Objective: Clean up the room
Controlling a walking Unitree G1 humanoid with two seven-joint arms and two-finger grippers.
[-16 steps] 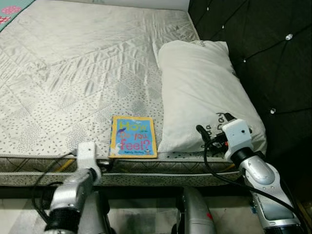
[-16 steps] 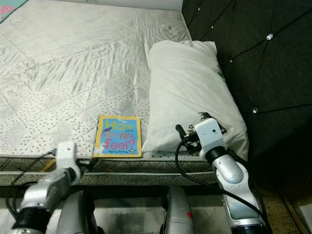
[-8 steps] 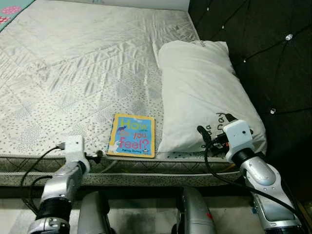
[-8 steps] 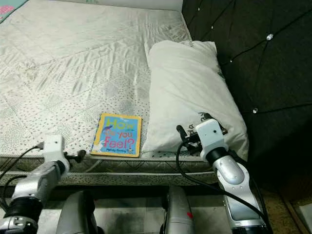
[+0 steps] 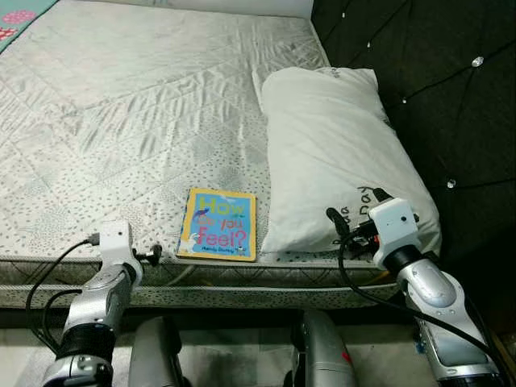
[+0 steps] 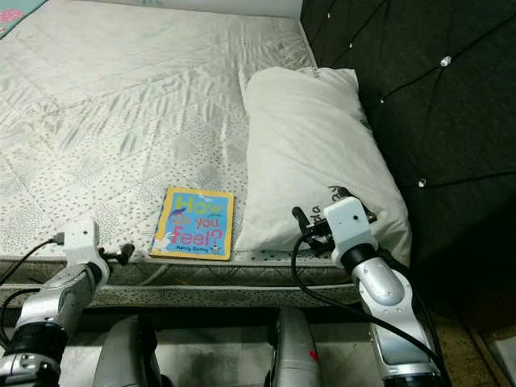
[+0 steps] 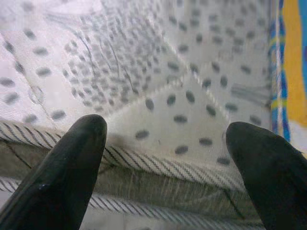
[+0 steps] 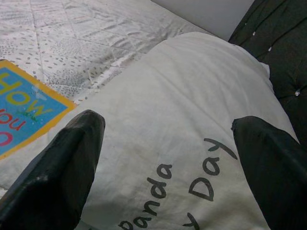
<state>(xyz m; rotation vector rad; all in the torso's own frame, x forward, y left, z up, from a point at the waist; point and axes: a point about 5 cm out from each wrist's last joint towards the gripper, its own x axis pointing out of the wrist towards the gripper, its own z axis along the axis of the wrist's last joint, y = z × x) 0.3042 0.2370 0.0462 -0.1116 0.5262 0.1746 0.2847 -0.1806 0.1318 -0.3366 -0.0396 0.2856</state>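
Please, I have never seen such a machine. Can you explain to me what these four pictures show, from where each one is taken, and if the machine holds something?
This is a humanoid robot standing at a bed. Two pictures come from the cameras in its head, looking down. The other two come from a camera on each wrist, looking along that arm's two black fingers.

On the mattress lie a white pillow and, beside it near the front edge, a colourful children's book. A dark padded headboard stands at the right.

The left gripper is open at the mattress edge, just left of the book. The right gripper is open over the pillow's near end. Neither holds anything.
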